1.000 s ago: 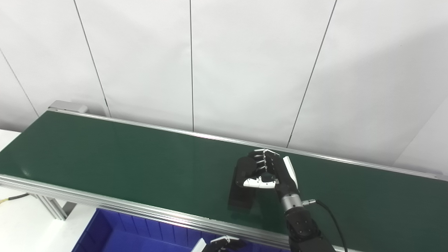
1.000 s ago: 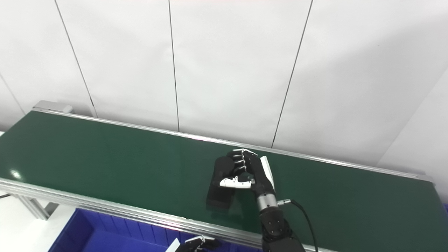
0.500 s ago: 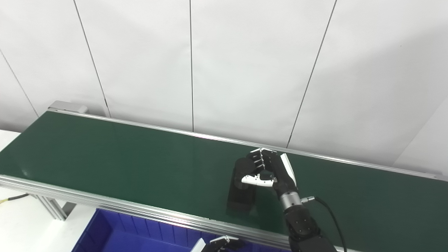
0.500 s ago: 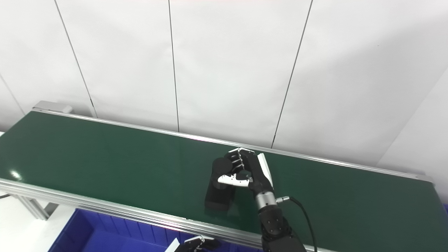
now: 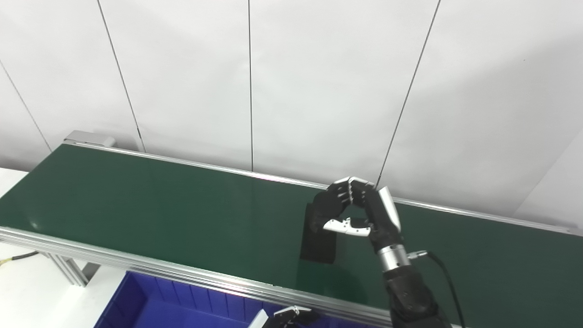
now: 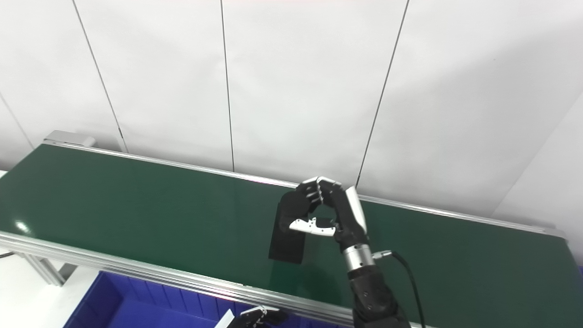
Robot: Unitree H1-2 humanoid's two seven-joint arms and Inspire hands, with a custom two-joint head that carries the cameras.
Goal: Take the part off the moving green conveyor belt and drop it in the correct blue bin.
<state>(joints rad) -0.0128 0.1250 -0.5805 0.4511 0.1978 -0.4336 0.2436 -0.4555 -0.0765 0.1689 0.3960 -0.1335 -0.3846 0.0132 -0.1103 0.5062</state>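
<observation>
My right hand (image 5: 353, 212) hangs over the middle of the green conveyor belt (image 5: 159, 205) with its fingers and thumb shut on a flat black rectangular part (image 5: 319, 239). The part dangles from the grip, its lower edge just above the belt. In the right eye view the same hand (image 6: 325, 209) holds the black part (image 6: 288, 243). Only the fingertips of my left hand (image 5: 284, 315) show at the bottom edge, over the blue bin (image 5: 150, 305); whether that hand is open or shut is hidden.
The belt's aluminium front rail (image 5: 136, 264) runs between the belt and the blue bin. A grey end housing (image 5: 89, 138) sits at the belt's far left. White wall panels stand right behind the belt. A black cable (image 5: 444, 273) trails from my right wrist.
My right hand has risen and drifted slightly right, lifting the black part off the belt so that it now hangs from the grip. The left hand has not moved.
</observation>
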